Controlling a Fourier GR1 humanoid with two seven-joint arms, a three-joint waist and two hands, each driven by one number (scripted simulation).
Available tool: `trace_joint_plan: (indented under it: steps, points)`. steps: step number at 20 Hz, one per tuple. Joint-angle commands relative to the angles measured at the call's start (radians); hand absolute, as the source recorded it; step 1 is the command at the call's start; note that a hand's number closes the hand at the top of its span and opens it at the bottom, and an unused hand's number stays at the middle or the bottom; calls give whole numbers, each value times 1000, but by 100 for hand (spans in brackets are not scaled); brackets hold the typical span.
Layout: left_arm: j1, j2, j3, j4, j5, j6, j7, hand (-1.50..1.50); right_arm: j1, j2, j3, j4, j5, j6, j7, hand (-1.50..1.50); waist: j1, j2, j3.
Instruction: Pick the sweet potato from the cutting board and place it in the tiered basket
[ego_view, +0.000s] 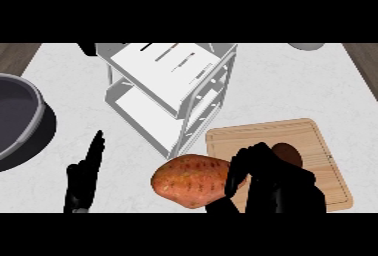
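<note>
The orange-brown sweet potato is at the lower middle, just left of the wooden cutting board. My right hand curls round its right end and hides that end. A dark oval shadow lies on the board behind the hand, so the potato looks lifted off it. The white tiered basket stands tilted in view at the upper middle, its lower corner close above the potato. At the lower left my left hand rests open with fingers up, away from everything.
A large dark pot sits at the left edge of the counter. A grey round object shows at the top right edge. Bare white counter lies right of the basket.
</note>
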Motion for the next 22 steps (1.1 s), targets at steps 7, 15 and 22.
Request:
trace_joint_plan:
  steps: [7,15,22]
  points:
    - [-23,-8,1,37,-5,-4,3,0,-229,16,-207,85,-119,145,242,150,27,11,-2]
    - [-49,-13,-15,57,-11,-28,-6,0,-488,16,-352,357,-293,131,242,150,49,17,0]
    - [-104,-18,1,50,-13,-13,41,0,-629,16,-407,652,-385,22,201,150,50,21,2]
